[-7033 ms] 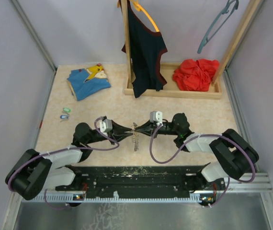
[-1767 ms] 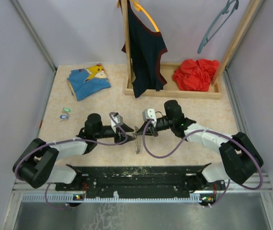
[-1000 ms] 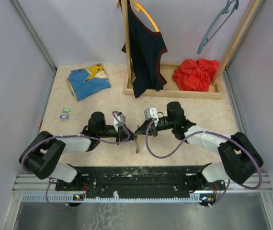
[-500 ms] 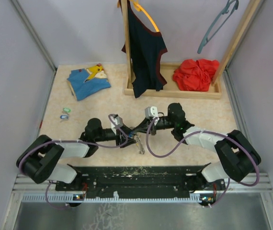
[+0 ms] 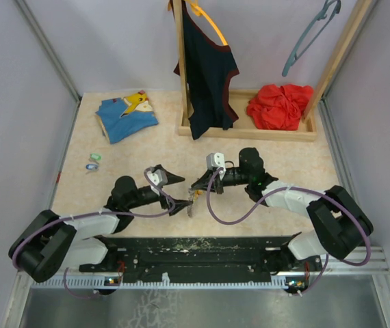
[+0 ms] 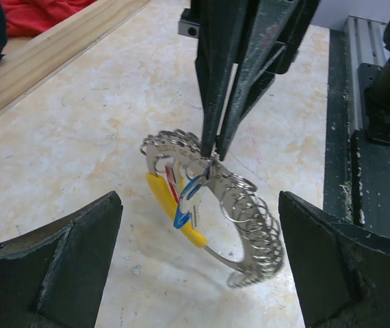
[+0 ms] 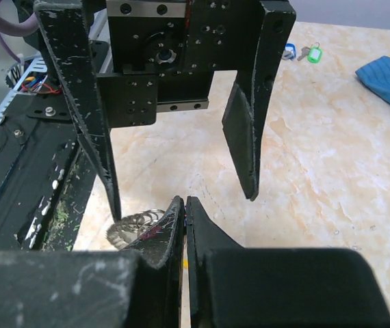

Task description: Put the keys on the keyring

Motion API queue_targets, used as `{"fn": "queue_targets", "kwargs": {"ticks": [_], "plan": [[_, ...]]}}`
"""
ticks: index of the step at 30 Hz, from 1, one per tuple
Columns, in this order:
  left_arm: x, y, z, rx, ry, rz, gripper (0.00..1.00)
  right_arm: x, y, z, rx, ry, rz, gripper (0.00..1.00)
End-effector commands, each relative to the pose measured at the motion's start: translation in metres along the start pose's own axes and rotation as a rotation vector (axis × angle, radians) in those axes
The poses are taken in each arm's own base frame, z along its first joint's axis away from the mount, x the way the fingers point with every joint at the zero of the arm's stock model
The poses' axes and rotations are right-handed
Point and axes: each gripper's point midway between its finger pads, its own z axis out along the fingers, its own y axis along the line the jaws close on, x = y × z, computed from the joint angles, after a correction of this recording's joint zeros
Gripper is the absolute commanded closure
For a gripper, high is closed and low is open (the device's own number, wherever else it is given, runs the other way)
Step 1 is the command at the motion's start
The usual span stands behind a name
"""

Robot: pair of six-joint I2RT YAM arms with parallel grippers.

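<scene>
The keyring (image 6: 253,225), a grey wire ring threaded with many small rings, carries a yellow tag, a red piece and a blue piece. My right gripper (image 6: 213,152) reaches in level from the right and is shut on its top edge; it tilts just over the table. My left gripper (image 6: 200,205) stands wide open on either side of it, touching nothing. Seen from above, the left gripper (image 5: 179,193) faces the right gripper (image 5: 193,190) at mid-table. The keys, one blue (image 5: 91,166) and one mint green (image 5: 95,157), lie together far left on the table, also seen in the right wrist view (image 7: 301,52).
A folded blue and yellow cloth (image 5: 126,113) lies at the back left. A wooden rack (image 5: 250,131) at the back holds a hanging dark top (image 5: 209,68) and a red cloth (image 5: 280,106). A black rail (image 5: 195,249) runs along the near edge.
My left gripper has opened and let go of the keyring. The right gripper has stayed shut on the keyring.
</scene>
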Motion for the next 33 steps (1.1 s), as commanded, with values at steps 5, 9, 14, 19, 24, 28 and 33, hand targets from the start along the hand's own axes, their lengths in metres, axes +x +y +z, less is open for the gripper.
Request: {"fn": "queue_targets", "kwargs": {"ticks": [5,9,14,19,24,28,33], "plan": [[-0.026,0.011,-0.008,-0.112,-0.133,-0.003,0.0,-0.016,-0.002,-0.001,-0.007,-0.034,-0.067,1.0],[-0.035,0.019,-0.013,-0.179,-0.182,-0.064,0.0,-0.018,-0.002,-0.001,-0.012,-0.036,-0.067,1.0],[-0.033,0.029,-0.014,-0.24,-0.146,-0.111,0.0,-0.018,-0.001,-0.001,-0.011,-0.029,-0.071,1.0],[-0.028,0.03,-0.005,-0.189,-0.039,-0.125,0.0,-0.018,-0.002,-0.001,-0.01,-0.025,-0.07,1.0],[-0.039,0.015,-0.007,-0.113,-0.116,-0.038,0.05,-0.019,-0.003,-0.002,0.003,-0.022,-0.072,1.0],[-0.039,0.007,-0.016,-0.104,-0.177,0.009,0.24,-0.019,-0.002,-0.004,0.01,-0.018,-0.076,1.0],[-0.033,-0.004,-0.007,0.004,-0.151,0.062,0.3,-0.021,-0.001,-0.004,0.002,-0.028,-0.078,1.0]]}}
